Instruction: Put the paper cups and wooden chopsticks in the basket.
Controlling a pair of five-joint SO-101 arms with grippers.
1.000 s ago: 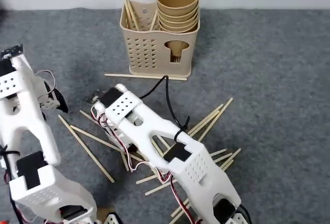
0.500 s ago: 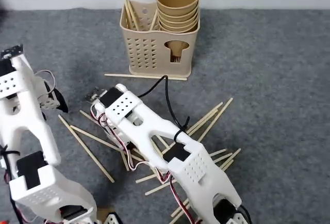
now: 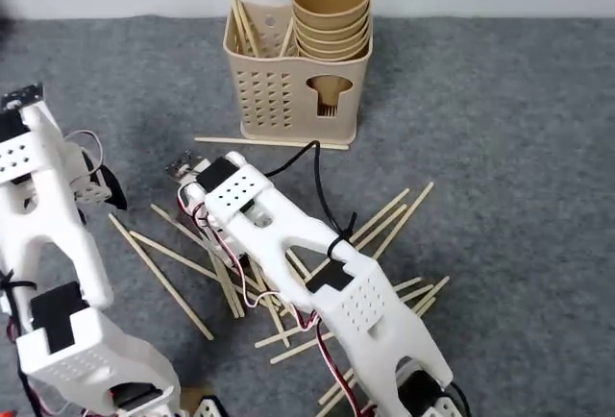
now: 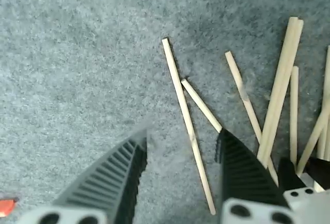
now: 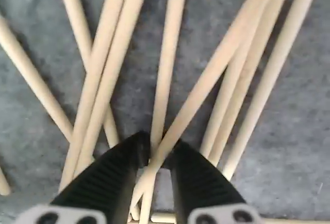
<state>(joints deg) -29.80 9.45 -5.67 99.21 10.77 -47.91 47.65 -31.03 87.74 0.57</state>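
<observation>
1. The paper cups (image 3: pixel 332 13) stand stacked in the basket (image 3: pixel 279 100) at the far side of the desk (image 3: pixel 500 148), with a few sticks upright in the compartment beside them. We judge that the work left is the loose chopsticks (image 3: pixel 389 223) scattered on the desk in front of the basket.
2. The right arm (image 3: pixel 288 234) bends down into the middle of that pile. Its wrist view shows the right jaws almost closed, pinching at the spot where two chopsticks (image 5: pixel 167 79) cross, with others lying just beside them.
3. Crossed sticks tend to pivot in a grip, so we should squeeze firmly and check that both are truly caught before lifting. If only one is, we should carry that one alone.
4. We should lift straight up and slowly, since neighbouring sticks touch the held ones and could be dragged or flicked.
5. We cannot tell how near the middle of the sticks the grip sits. An off-centre hold will let them droop, so we should tip them upright before reaching the basket.
6. We should lower them into the stick compartment, clear of the cups.
7. The left arm (image 3: pixel 48 215) is at the pile's left edge. The left jaws are partly open and empty, with a long chopstick (image 4: pixel 188 131) on the desk below, between the tips. We should hold that arm back while the right one lifts.
</observation>
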